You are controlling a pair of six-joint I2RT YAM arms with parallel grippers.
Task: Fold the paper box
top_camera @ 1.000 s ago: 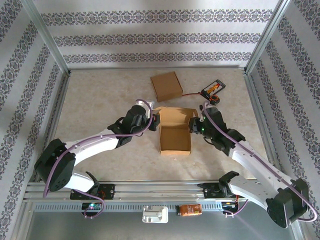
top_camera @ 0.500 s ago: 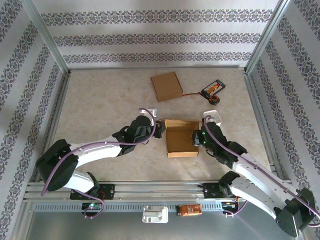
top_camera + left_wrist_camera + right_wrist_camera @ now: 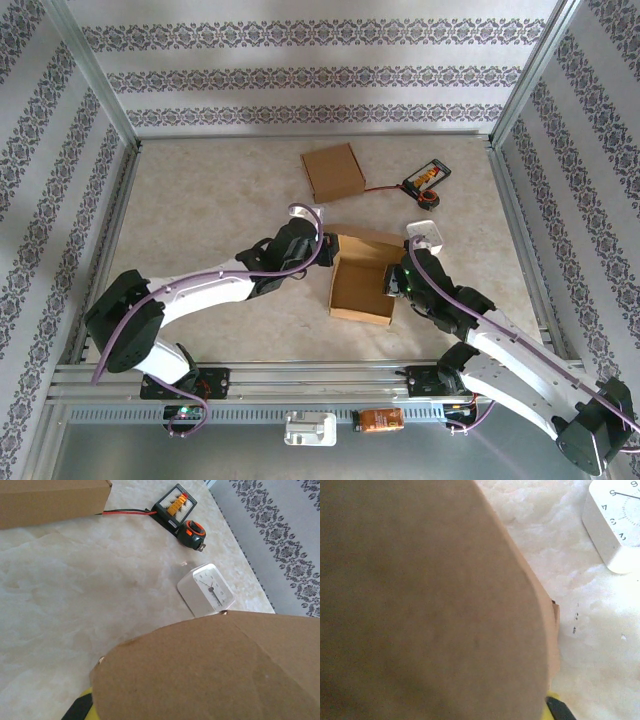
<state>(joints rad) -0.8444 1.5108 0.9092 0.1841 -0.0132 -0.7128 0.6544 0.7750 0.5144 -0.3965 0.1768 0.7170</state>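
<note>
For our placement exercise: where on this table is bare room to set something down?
Bare: far-left of the beige tabletop, between left wall and flat brown cardboard box. Crowded: centre, around the open brown paper box and white square clock.

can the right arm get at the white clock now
Probably not yet: the right gripper is shut on the paper box. The white clock sits close beside that arm, likely reachable once it lets go.

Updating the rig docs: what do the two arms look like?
Left arm and right arm: white link shells, black joint housings, a purple cable looped along each, a green light near the right wrist. Fingertips show yellow and black.
</note>
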